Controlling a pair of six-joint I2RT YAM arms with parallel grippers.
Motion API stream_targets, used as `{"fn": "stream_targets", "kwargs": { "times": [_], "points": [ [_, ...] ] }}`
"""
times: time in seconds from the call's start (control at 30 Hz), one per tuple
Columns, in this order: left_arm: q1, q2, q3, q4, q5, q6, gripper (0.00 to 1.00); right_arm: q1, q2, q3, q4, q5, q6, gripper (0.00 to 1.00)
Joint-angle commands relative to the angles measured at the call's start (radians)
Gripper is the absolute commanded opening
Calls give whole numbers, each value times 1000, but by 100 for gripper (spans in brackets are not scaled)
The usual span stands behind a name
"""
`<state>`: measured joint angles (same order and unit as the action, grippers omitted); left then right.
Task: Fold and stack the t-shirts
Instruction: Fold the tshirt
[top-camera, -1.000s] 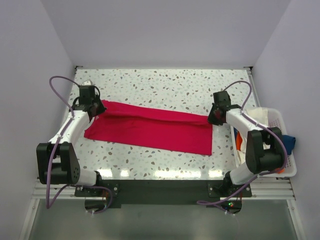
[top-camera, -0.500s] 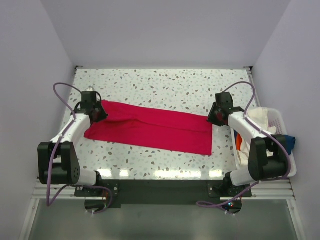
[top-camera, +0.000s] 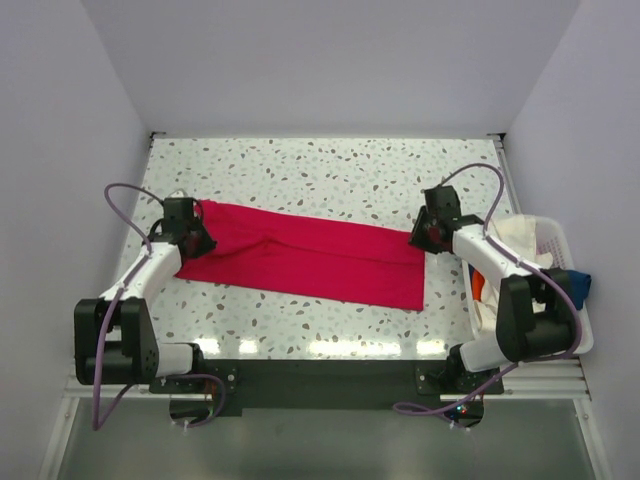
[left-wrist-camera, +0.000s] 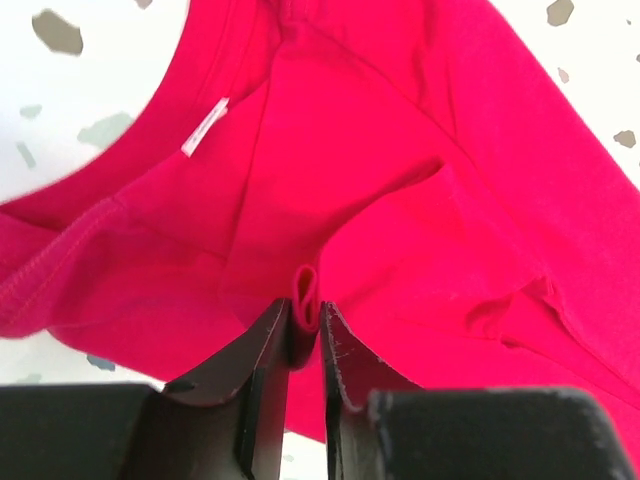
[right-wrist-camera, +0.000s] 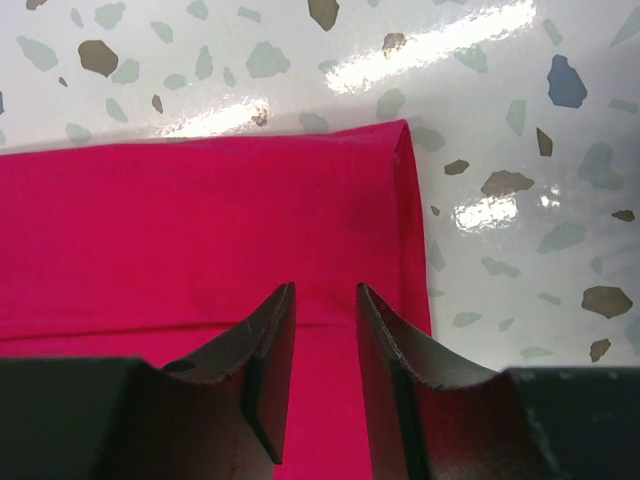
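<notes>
left gripper (left-wrist-camera: 305, 312) pinches the collar end of the red shirt (top-camera: 300, 260); right gripper (right-wrist-camera: 325, 297), parted, hovers over the hem end opposite.

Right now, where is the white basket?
In the top view, the white basket sits at the table's right edge, beside the right arm.

Seen from the middle of the speckled terrazzo bench (top-camera: 330, 165), the far strip toward 12 o'clock lies bare, and so does the narrower near strip at 6 o'clock. The crimson-red cloth t-shirt (top-camera: 300, 255) lies flat across the centre from 9 to 3 o'clock. At 4 o'clock a white slatted plastic basket (top-camera: 580, 345) stands just beside the bench's edge, crowding my right arm (top-camera: 500, 262). Pale walls (top-camera: 330, 60) close off 9, 12 and 3 o'clock.
</notes>
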<state>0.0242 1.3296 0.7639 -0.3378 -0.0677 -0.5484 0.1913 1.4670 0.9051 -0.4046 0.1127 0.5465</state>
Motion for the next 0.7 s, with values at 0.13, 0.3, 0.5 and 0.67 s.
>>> {"fn": "stream_targets", "kwargs": {
  "times": [0.13, 0.3, 0.5, 0.67],
  "points": [
    [5, -101, -90, 97, 17, -74, 39, 48, 7, -20, 21, 12, 3, 35],
    [6, -199, -124, 134, 43, -78, 56, 129, 56, 18, 7, 53, 3, 36],
    [6, -187, -114, 134, 43, -94, 61, 215, 151, 110, 16, 44, 7, 36],
    [6, -52, -74, 184, 34, -119, 60, 272, 248, 213, 1, 44, -5, 36]
  ]
}}
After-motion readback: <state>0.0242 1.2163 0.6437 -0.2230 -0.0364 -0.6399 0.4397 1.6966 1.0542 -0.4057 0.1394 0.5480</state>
